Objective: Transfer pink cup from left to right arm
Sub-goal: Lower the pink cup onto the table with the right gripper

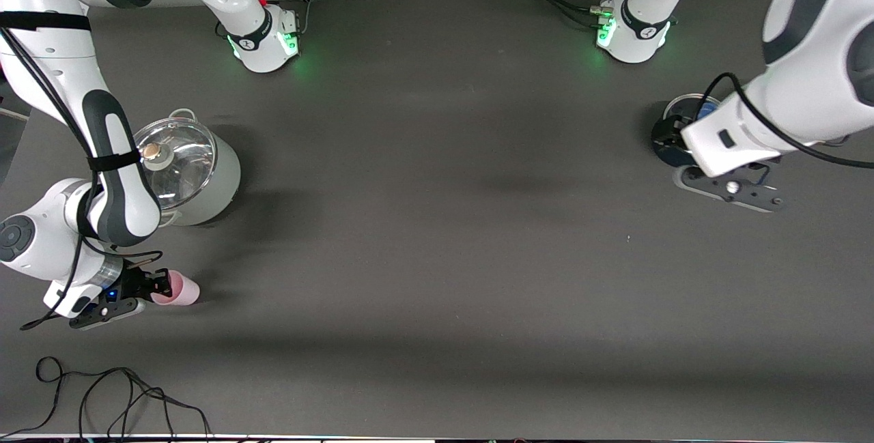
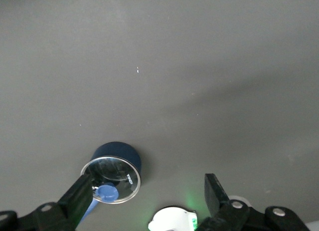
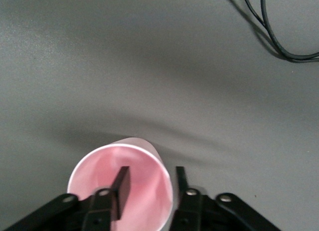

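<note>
The pink cup (image 1: 179, 289) is low at the table, at the right arm's end and nearer the front camera than the big pot. Its open mouth (image 3: 124, 186) faces my right gripper (image 1: 158, 284). That gripper (image 3: 150, 172) straddles the rim with one finger inside the cup and one outside. The fingers stand apart, and a gap shows between the inner finger and the cup wall. My left gripper (image 1: 672, 139) hangs open and empty (image 2: 148, 183) over a small blue pot at the left arm's end.
A large grey pot (image 1: 220, 183) with a glass lid stands beside the right arm, farther from the front camera than the cup. The small blue pot (image 2: 117, 155) has a glass lid. A loose black cable (image 1: 123, 395) lies near the table's front edge.
</note>
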Controlling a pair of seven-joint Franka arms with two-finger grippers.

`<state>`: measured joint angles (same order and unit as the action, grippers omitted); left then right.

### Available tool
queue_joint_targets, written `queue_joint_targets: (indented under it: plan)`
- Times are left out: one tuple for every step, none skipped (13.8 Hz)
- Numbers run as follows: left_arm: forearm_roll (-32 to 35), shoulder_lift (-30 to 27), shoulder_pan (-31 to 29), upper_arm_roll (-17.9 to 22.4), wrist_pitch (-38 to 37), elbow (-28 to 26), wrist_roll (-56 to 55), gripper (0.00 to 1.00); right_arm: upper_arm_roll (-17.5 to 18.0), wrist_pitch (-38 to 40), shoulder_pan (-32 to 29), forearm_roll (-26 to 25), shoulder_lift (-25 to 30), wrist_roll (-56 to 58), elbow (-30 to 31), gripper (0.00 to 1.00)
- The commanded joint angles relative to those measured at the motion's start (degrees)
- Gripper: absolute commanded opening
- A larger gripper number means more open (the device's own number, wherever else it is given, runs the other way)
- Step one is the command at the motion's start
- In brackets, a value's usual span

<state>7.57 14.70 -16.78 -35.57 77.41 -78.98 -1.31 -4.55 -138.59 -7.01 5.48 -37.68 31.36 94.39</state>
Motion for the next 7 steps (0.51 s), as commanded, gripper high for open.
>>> queue_joint_targets:
  plan:
    - [0.51, -0.02, -0.18, -0.2, 0.11, 0.23, -2.99, 1.0, 0.24, 1.48, -0.29, 1.12, 0.59, 1.25, -0.52, 0.99]
    - [1.56, -0.19, -0.62, -0.2, 0.11, 0.5, -3.08, 1.0, 0.16, 2.09, -0.37, 1.03, 0.68, 1.25, -0.7, 0.99]
    - [2.18, -0.2, -1.41, -0.12, -0.07, 0.58, -3.17, 1.0, 0.15, 2.27, -0.29, 1.03, 0.77, 1.25, -0.87, 0.99]
    - [2.1, -0.28, -2.63, -0.2, -1.03, 0.59, -3.08, 1.0, 0.07, 2.8, -0.2, 1.03, 1.38, 1.25, -0.96, 0.99]
    - [2.1, -0.28, -3.43, -0.29, -1.73, 0.67, -3.08, 1.0, -0.02, 4.72, -0.11, 0.94, 2.6, 1.43, -0.96, 0.99]
    - [2.27, -0.37, -3.52, -0.12, -2.17, 0.67, -3.08, 1.0, -0.11, 8.04, 0.06, 0.51, 4.7, 1.51, -1.31, 1.0]
    - [2.27, -0.37, -3.87, -0.03, -3.13, 0.59, -3.08, 1.0, -0.28, 11.47, 0.24, 0.33, 6.55, 1.43, -2.18, 1.0]
